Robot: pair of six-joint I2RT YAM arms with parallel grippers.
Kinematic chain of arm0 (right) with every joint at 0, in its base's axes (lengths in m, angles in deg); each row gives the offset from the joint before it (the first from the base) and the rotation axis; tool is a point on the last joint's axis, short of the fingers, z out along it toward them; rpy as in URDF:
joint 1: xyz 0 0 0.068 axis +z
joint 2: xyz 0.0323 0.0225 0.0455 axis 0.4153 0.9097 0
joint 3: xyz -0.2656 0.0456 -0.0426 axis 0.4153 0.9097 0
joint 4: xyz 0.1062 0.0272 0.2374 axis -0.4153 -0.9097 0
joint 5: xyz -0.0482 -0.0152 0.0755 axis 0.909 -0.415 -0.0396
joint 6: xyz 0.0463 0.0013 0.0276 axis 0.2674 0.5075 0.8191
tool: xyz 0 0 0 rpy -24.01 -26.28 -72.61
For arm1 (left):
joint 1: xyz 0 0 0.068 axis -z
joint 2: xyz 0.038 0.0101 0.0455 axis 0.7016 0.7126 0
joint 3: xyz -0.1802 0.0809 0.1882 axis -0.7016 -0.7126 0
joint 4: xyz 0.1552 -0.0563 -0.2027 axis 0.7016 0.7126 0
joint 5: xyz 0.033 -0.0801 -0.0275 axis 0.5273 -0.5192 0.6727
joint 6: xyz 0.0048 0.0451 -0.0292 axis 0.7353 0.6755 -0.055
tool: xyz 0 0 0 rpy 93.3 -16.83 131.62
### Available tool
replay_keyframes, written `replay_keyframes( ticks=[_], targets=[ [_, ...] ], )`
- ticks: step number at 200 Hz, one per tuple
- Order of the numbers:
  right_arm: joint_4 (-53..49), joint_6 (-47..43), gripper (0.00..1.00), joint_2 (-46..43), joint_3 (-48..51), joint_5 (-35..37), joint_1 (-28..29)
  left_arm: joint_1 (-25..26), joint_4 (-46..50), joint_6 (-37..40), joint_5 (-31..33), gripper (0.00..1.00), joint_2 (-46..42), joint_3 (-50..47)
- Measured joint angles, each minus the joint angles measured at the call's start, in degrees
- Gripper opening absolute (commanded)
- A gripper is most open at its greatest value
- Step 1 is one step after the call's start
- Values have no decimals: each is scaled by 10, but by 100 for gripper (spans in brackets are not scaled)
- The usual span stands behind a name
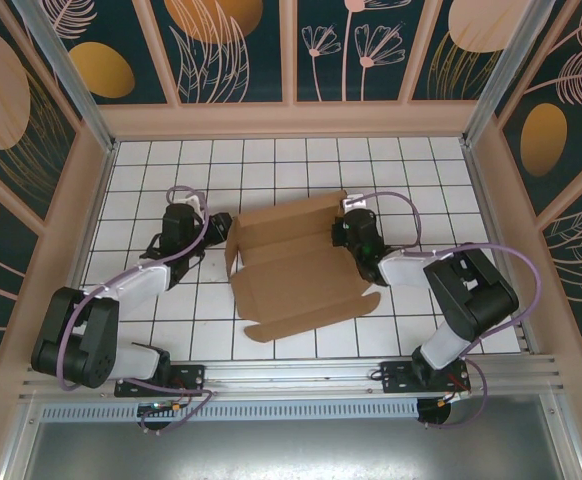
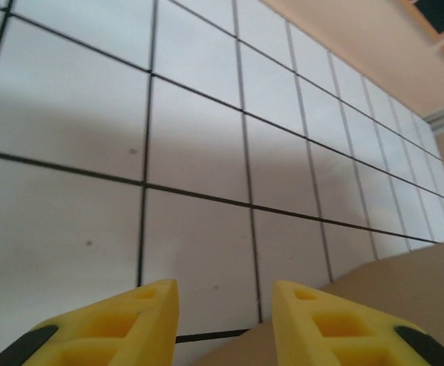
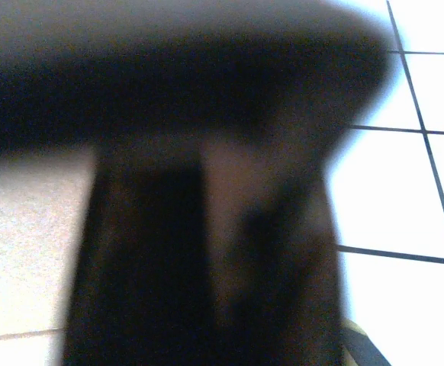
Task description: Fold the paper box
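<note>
The cardboard box lies half-formed mid-table, back wall up, front flaps flat on the tiles. The left gripper hangs spread at its left edge, gripping nothing. The right gripper is clenched at the right wall; whether it pinches cardboard, I can't tell. Best to fold along the creases with one side pinned. No print on the box.

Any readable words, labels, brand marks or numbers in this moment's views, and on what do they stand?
None can be read.
The paper box is plain brown cardboard with no print showing.
The wall panels carry only plant patterns.
The right wrist view is too dark and blurred to tell.
</note>
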Motion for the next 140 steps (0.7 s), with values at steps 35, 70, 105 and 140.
replay_keyframes(
  ticks=[35, 70, 105, 140],
  targets=[
    [4, 8, 0, -1, 6, 38, 10, 6, 3, -16, 32, 43, 0, -30],
    [1, 11, 0, -1, 5, 53, 13, 22, 20, -21, 46, 49, -30, -39],
    [-1, 12, 0, 2, 2, 56, 13, 28, 30, -11, 49, 50, -71, -39],
    [-1, 13, 0, 5, -2, 57, 13, 59, 45, 9, 40, 51, -74, -38]
  ],
)
